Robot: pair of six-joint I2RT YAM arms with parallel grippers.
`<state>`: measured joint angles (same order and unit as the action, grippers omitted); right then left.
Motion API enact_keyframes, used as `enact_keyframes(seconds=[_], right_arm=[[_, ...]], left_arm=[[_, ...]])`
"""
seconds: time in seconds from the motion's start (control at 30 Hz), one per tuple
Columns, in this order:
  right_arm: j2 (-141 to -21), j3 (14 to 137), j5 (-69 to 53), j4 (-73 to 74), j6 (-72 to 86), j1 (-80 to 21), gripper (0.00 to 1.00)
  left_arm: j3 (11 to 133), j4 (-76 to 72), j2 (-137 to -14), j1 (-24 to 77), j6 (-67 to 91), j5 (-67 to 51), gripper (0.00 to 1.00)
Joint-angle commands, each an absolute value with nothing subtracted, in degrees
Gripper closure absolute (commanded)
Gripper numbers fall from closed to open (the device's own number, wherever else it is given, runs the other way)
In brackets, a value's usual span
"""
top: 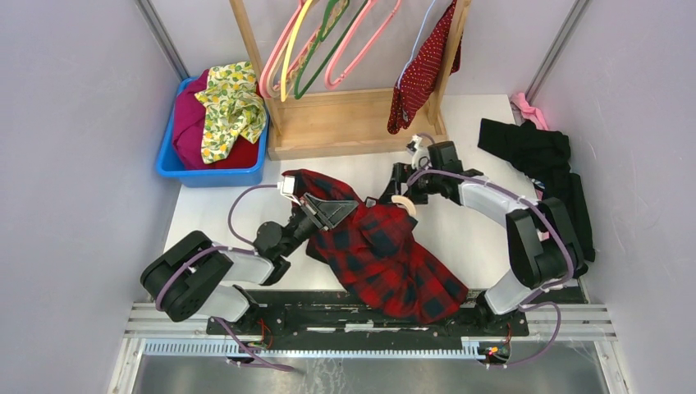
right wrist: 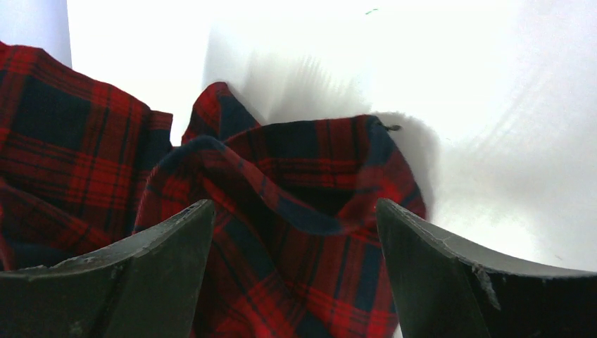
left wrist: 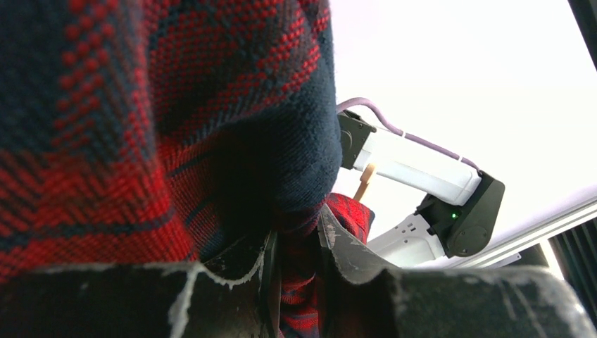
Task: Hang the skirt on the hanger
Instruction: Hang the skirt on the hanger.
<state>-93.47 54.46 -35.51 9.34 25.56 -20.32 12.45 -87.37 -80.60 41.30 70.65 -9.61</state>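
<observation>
- Left gripper [left wrist: 296, 243]: narrow, clamped on a fold of the plaid [left wrist: 105, 127]. Cloth fills the gap between its fingers in the wrist view. In the top view it sits near the centre of the table [top: 468, 238], pointing toward 2 o'clock.
- Right gripper [right wrist: 296, 211]: wide, holding nothing. It hangs over a raised plaid fold, and no contact with the cloth is visible in its wrist view.
- Wooden hanger [top: 403, 203]: a curved pale end shows at the plaid's upper edge, just beside the right gripper at its 6 o'clock. The remainder is hidden by cloth.
- The plaid runs from the table centre toward the near edge at 5 o'clock.
- Dotted garment: hangs on the rack [top: 353, 123], at 1 o'clock from the table centre and well apart from both grippers.
- Hanger [top: 416, 43]: a thin line along the dotted garment's left edge, and it appears to carry that garment. Its hook is not visible.
- Step in hand, judged: the skirt placement is still under way. Both arms attend to the plaid, which is the skirt.
- Next move, judged: more skirt handling is required. Work on the plaid would call for the right gripper to lower and close on the fold or the wooden hanger, with the left grip as anchor.
</observation>
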Motion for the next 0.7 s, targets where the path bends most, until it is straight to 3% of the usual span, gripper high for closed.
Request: enact_keyframes(seconds=[0.0, 0.3, 0.67], right_arm=[[-87.9, 52.5, -33.1, 9.7, 27.0, -17.2, 0.1], [-79.2, 49.0, -29.3, 11.0, 28.5, -10.7, 0.09], [-58.1, 48.1, -22.9, 28.8, 22.8, -8.2, 0.09]], left_arm=[[12.2, -99.1, -78.7, 40.8, 71.3, -8.2, 0.97], [11.1, -99.1, -77.7, 40.1, 71.8, -7.3, 0.97], [10.1, -99.1, -77.1, 40.0, 72.7, -5.1, 0.97]])
